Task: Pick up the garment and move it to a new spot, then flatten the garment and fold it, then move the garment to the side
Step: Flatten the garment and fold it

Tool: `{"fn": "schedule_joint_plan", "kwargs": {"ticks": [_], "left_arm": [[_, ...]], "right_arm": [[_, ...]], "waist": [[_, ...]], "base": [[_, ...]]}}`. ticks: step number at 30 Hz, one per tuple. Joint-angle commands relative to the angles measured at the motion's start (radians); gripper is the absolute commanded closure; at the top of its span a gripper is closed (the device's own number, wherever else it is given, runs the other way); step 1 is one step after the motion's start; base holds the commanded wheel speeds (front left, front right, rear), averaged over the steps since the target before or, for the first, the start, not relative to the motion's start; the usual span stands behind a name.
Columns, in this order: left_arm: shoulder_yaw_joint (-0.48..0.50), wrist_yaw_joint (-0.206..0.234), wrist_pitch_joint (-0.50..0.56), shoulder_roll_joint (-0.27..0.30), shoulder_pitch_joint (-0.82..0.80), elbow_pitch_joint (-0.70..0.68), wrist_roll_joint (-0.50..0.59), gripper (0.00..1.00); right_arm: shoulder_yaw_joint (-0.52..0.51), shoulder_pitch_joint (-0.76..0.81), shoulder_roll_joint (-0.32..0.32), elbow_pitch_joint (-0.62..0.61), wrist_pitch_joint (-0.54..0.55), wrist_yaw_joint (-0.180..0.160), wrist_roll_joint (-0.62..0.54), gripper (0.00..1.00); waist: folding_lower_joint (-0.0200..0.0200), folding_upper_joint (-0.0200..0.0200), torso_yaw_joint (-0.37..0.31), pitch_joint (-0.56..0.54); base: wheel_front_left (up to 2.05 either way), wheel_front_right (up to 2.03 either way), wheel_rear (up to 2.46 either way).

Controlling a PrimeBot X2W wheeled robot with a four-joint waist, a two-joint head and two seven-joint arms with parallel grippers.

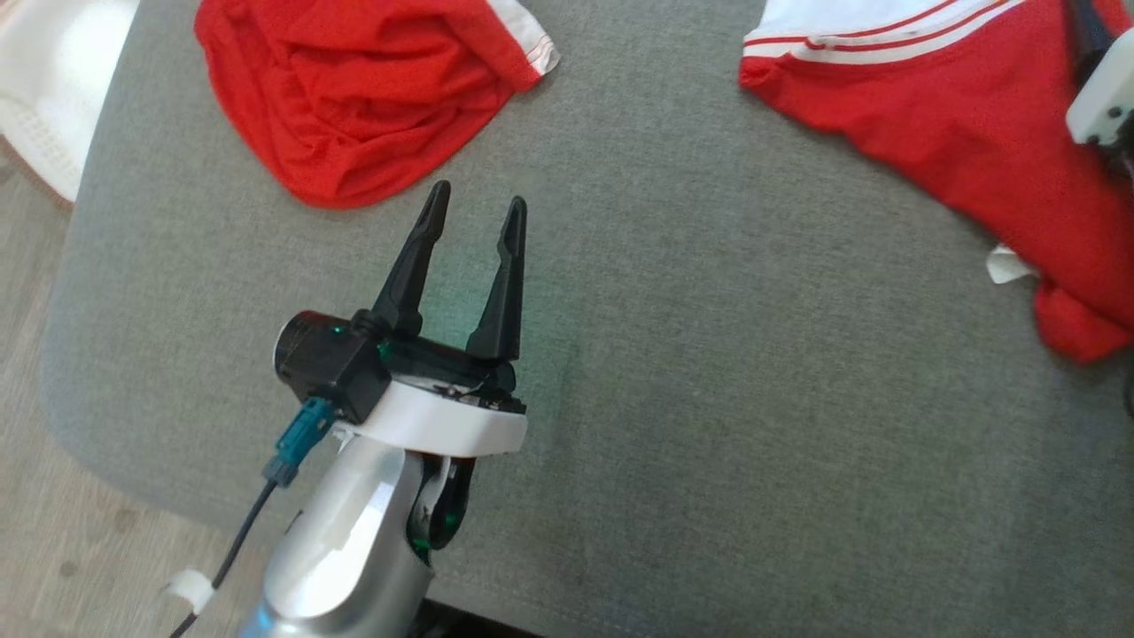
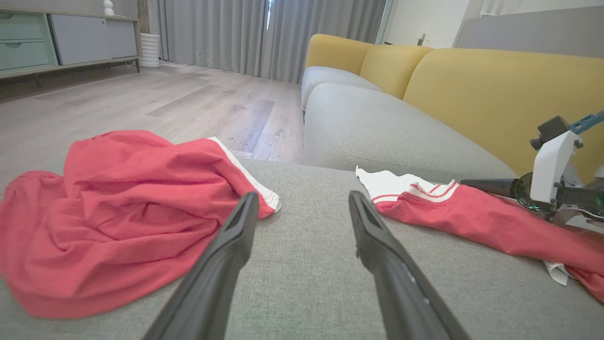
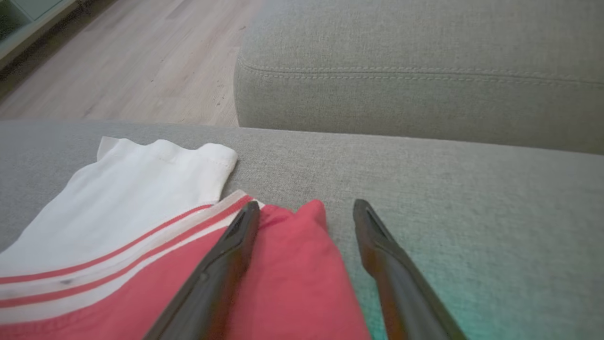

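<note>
Two red garments lie on the grey cushion (image 1: 673,372). A crumpled red garment (image 1: 354,97) (image 2: 118,212) with a white-striped hem sits at the far left. My left gripper (image 1: 478,199) (image 2: 303,198) hovers open just short of its near edge, with nothing between the fingers. A flatter red garment with a white striped band (image 1: 957,115) (image 2: 472,222) (image 3: 118,245) lies at the far right. My right gripper (image 3: 306,205) stands open over its edge, with a fold of red cloth lying between the fingers. Its white wrist housing (image 1: 1099,97) (image 2: 552,170) also shows.
A white cloth (image 1: 44,89) hangs off at the far left over wooden floor (image 1: 35,496). Beyond the cushion stands a yellow sofa (image 2: 495,89) with grey seats (image 3: 415,66). A small white tag (image 1: 1005,264) pokes out from under the right garment.
</note>
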Motion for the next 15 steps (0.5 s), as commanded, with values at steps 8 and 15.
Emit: {"fn": "schedule_joint_plan", "kwargs": {"ticks": [8, 15], "left_arm": [[0.007, 0.019, -0.005, 0.011, -0.039, -0.027, -0.013, 0.0], [0.025, 0.024, -0.005, 0.011, -0.022, -0.013, -0.005, 0.0]], "right_arm": [[0.084, -0.057, 0.001, 0.052, 0.006, -0.001, 0.055, 1.0], [0.133, -0.038, 0.017, 0.058, -0.087, -0.001, 0.122, 1.0]], "waist": [[-0.0001, 0.0, 0.01, 0.003], [-0.0001, 0.0, -0.021, -0.061]], "base": [[0.0, 0.0, 0.0], [0.0, 0.0, 0.0]]}}
